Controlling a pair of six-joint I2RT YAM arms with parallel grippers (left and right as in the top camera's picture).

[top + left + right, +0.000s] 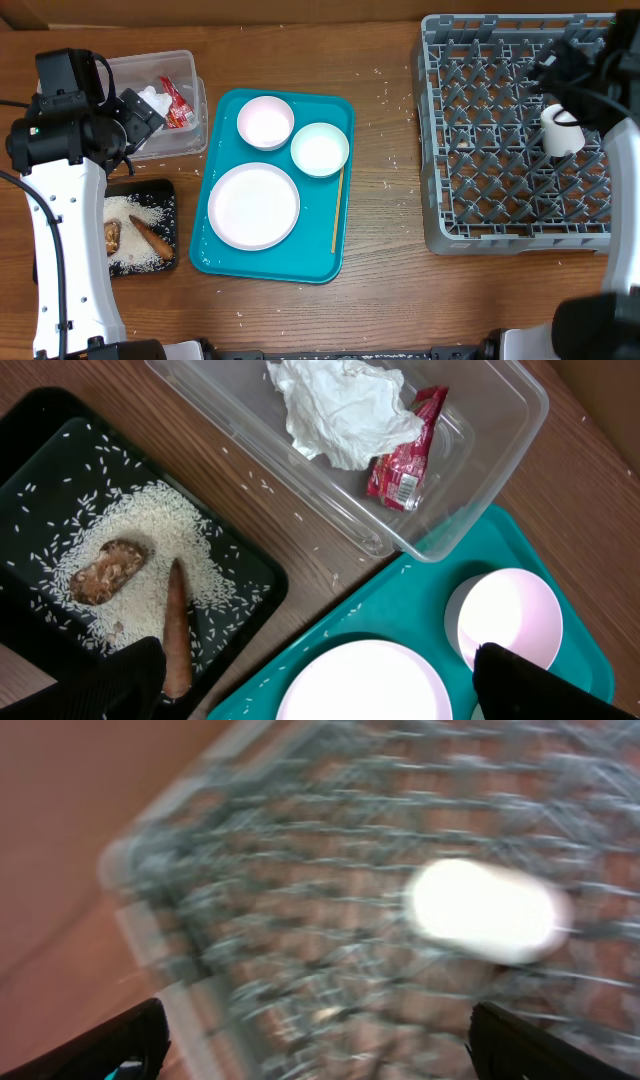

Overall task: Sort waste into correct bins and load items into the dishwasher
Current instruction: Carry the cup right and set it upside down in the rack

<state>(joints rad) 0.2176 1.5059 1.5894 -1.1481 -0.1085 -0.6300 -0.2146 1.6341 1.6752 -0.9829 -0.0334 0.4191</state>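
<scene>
Over on the right, the white cup (pixel 558 135) sits inside the grey dish rack (pixel 500 215), toward its far right side. The right pincer (pixel 315 1008) hangs above it with its fingers wide apart and nothing between them. That arm's own view is badly smeared, so I cannot tell whether the cup is seated among the pegs or only lying across them. If it is only lying there, I'd worry that a nudge from the arm or the next dish could roll it or knock it over.

On the left, the left pincer (pixel 318 650) is also spread wide and empty, hovering near where the black tray (pixel 40 440) meets the clear tub. The napkin (pixel 340 410) and red wrapper (pixel 405 455) lie in the clear tub (pixel 195 100). The rice (pixel 140 530) and both brown scraps (pixel 108 570) are on the black tray.

The harder loading looks yet to come. The large plate (pixel 253 205) and two smaller dishes (pixel 265 122) lie flat and smooth on the teal tray. Fingers may skid off a rim, or push the tray across the desk (pixel 400 280) instead of lifting the dish. The wooden stick (pixel 338 210) lies tight along the tray's right edge. Being so thin and so close to the wall, it could easily be missed or flicked out. Once in the rack, it might drop through the lattice.
</scene>
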